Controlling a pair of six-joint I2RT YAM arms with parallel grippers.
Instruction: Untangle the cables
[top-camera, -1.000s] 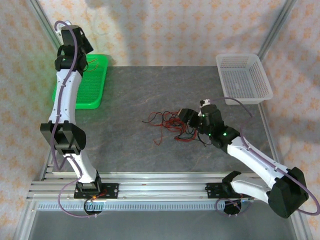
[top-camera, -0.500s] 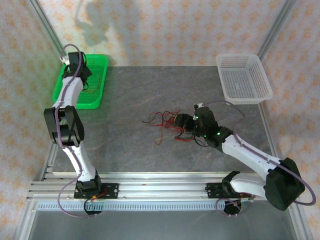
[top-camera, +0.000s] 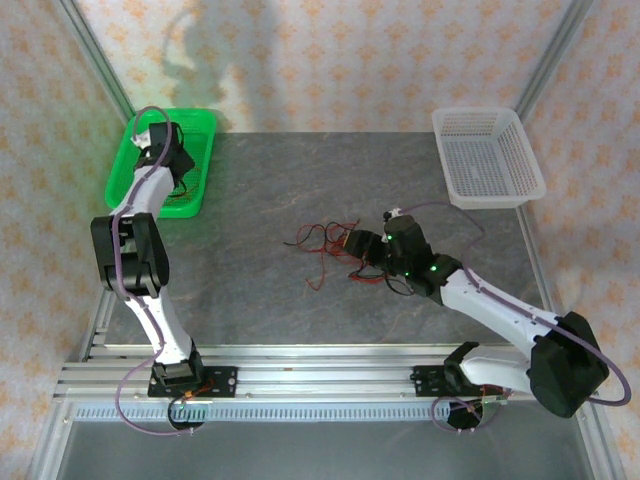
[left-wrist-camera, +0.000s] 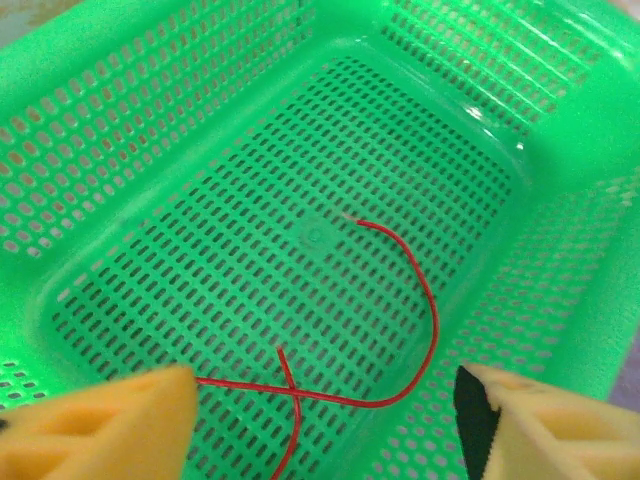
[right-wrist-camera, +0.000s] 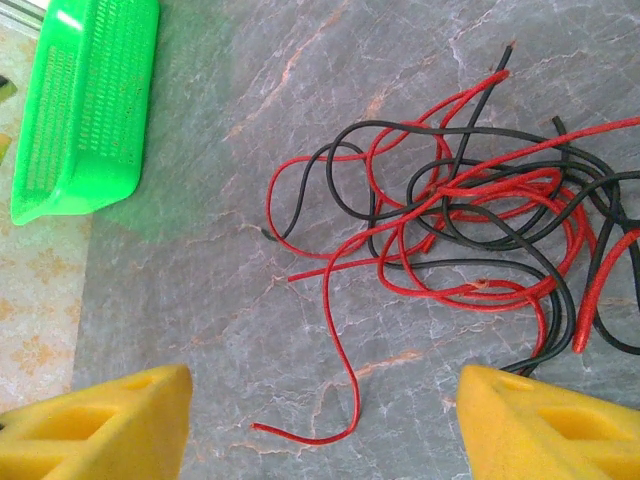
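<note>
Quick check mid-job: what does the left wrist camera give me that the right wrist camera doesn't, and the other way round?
Left wrist view: one red cable lying loose on the floor of the green basket, with the left hand open above it.
Right wrist view: the tangle of red and black cables on the grey table, with the right hand open and holding nothing.
Both: the green basket, from inside in the left wrist view, from outside at upper left in the right wrist view.

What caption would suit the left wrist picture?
A single red wire lies looped in the green basket, beneath the open left claw.
</note>
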